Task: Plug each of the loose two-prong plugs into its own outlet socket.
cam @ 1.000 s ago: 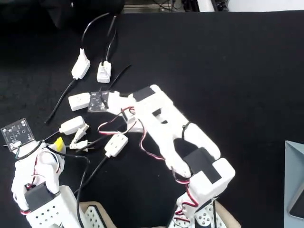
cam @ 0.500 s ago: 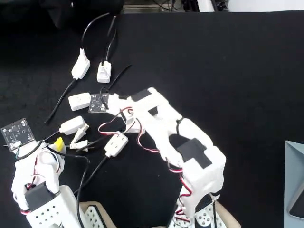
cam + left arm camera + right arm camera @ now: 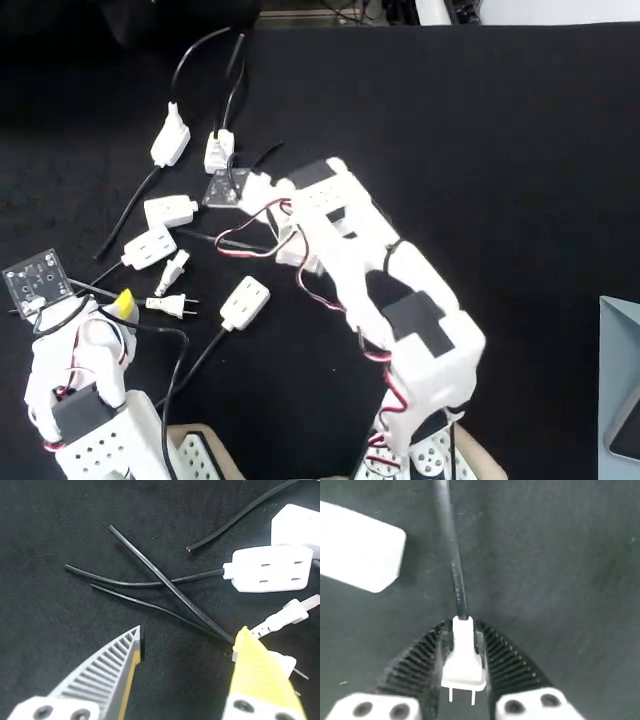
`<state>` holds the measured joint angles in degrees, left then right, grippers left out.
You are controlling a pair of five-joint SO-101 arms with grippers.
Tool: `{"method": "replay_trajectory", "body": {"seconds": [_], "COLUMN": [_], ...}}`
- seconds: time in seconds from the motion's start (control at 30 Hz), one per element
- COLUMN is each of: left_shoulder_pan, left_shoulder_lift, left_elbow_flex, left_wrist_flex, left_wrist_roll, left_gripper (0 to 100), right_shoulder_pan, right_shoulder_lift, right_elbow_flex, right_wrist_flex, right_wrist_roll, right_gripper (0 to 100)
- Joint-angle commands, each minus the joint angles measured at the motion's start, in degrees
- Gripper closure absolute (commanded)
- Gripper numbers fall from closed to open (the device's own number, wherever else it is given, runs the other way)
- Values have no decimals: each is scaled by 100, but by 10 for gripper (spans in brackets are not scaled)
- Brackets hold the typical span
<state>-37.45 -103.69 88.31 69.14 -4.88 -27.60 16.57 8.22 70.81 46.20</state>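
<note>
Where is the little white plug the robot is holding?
The white plug is pinched in the right tool, prongs toward its wrist camera. In the high view that tool sits left of centre, beside a white socket.

crossed black cords ahead of left tool

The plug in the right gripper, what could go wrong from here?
The plug sits in the right gripper with its prongs pointing back toward the wrist, so it may need regrasping before it can enter a socket. Its cord could drag the nearby white block as the arm moves. The left gripper hangs open over crossed black cords and might snag one instead of the loose plug.
</note>
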Motion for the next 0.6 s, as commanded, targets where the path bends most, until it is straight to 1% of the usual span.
{"method": "replay_trajectory", "body": {"seconds": [0.0, 0.07, 0.1, 0.17, 0.23, 0.27, 0.33, 0.43, 0.57], "left_shoulder_pan": [4, 4, 4, 4, 4, 4, 4, 4, 4], "left_shoulder_lift": [-44, -44, -44, -44, -44, -44, -44, -44, -44], "left_elbow_flex": [-22, -22, -22, -22, -22, -22, -13, -13, -13], "left_wrist_flex": [-149, -149, -149, -149, -149, -149, -149, -149, -149], "left_wrist_roll": [-44, -44, -53, -53, -53, -53, -53, -53, -53], "left_gripper": [707, 707, 707, 707, 707, 707, 707, 707, 707], "right_shoulder_pan": [97, 105, 105, 114, 114, 114, 114, 290, 510], "right_shoulder_lift": [-453, -409, -374, -356, -391, -453, -602, -778, -549], "right_elbow_flex": [-330, -330, -330, -330, -382, -418, -497, -514, -505], "right_wrist_flex": [369, 360, 387, 519, 844, 1037, 1345, 1415, 1415], "right_wrist_roll": [-976, -1459, -1723, -2163, -2321, -2321, -2321, -2321, -2312], "right_gripper": [983, 966, 933, 833, 758, 750, 768, 792, 792]}}
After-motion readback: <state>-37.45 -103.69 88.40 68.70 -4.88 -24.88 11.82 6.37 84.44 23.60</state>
